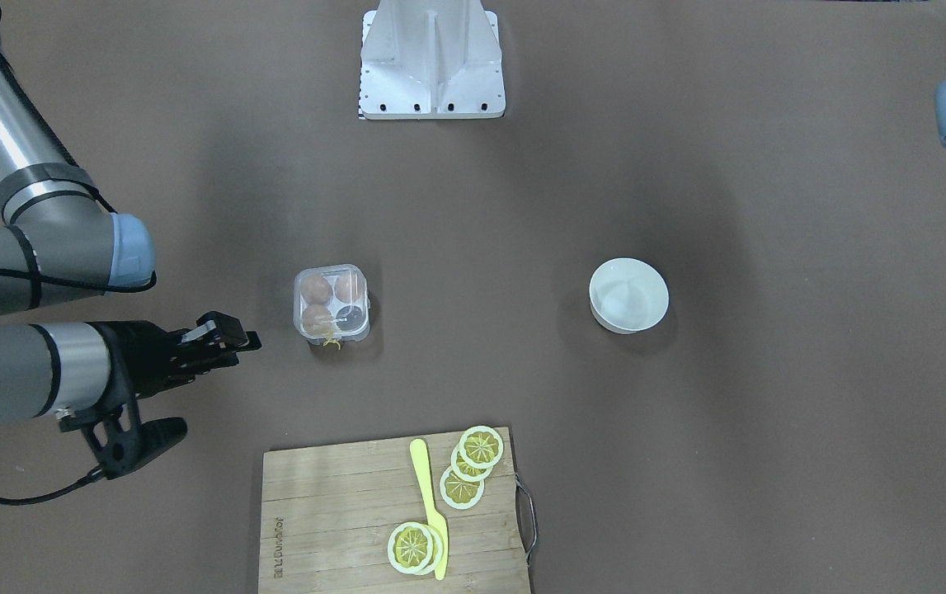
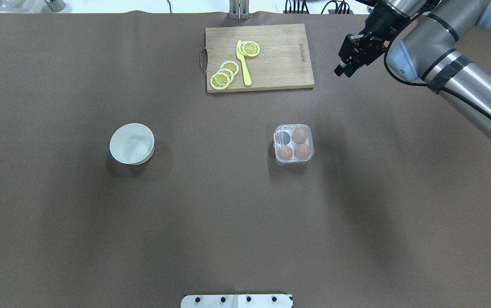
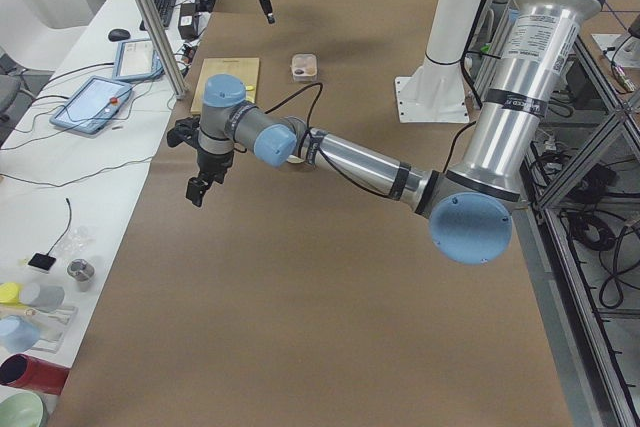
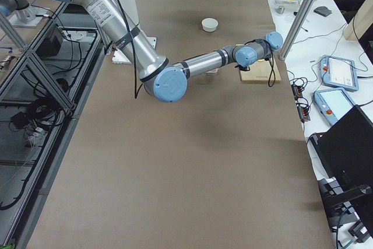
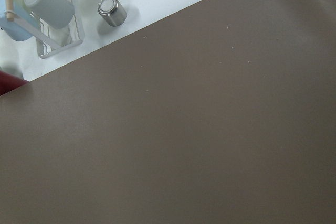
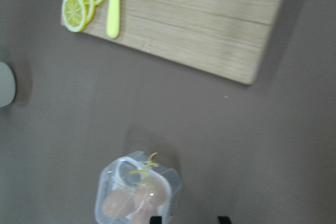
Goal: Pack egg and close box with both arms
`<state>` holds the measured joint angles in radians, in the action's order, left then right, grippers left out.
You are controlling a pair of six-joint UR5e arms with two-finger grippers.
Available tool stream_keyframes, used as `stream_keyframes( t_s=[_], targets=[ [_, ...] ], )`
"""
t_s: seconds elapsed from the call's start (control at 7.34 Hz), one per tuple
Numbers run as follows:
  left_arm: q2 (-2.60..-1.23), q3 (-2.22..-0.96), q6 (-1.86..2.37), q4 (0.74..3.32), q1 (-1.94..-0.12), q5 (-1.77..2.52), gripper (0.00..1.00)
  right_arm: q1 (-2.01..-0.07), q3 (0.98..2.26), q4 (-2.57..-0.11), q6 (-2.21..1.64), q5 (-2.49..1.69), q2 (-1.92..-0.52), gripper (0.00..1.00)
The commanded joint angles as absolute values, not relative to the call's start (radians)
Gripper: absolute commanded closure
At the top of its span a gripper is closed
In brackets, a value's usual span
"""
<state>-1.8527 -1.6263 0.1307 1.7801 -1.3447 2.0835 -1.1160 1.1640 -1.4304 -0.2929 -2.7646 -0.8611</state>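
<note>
Box: box sat near the middle of the table, well apart from both grippers. Its lid looked down and flat in the overhead and front views.
Eggs: three brown eggs lay in three cells, and the fourth cell looked dark and unfilled. Which one was the task's egg could not be told.
Bowl: white bowl stood empty, well off to one side.
Right gripper: right gripper hung beside the cutting board and held nothing. The wrist view showed its fingertips apart.
Left gripper: left gripper hovered over bare table far from the box. Whether its jaws were apart or together could not be told.
Progress: packing and closing both judged done, with no loose egg in sight. Whether the lid had latched could not be seen.
</note>
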Motion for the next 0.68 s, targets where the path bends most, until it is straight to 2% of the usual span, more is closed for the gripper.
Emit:
stream_keyframes(
  t_s=[0.0, 0.14, 0.54],
  targets=[
    [-1.836, -1.609, 0.124, 1.779, -1.347, 2.086, 0.03, -1.207, 1.169, -1.424, -0.287, -2.647, -0.917, 0.28],
    [-1.818, -1.585, 0.086, 1.779, -1.354, 2.114, 0.03, -1.239, 1.175, -1.425, -0.282, -2.505, -0.929, 0.00],
    [-1.813, -1.415, -0.007, 1.843, -1.440, 2.241, 0.03, -1.354, 1.187, -1.416, -0.226, -2.429, -1.027, 0.00]
  ],
)
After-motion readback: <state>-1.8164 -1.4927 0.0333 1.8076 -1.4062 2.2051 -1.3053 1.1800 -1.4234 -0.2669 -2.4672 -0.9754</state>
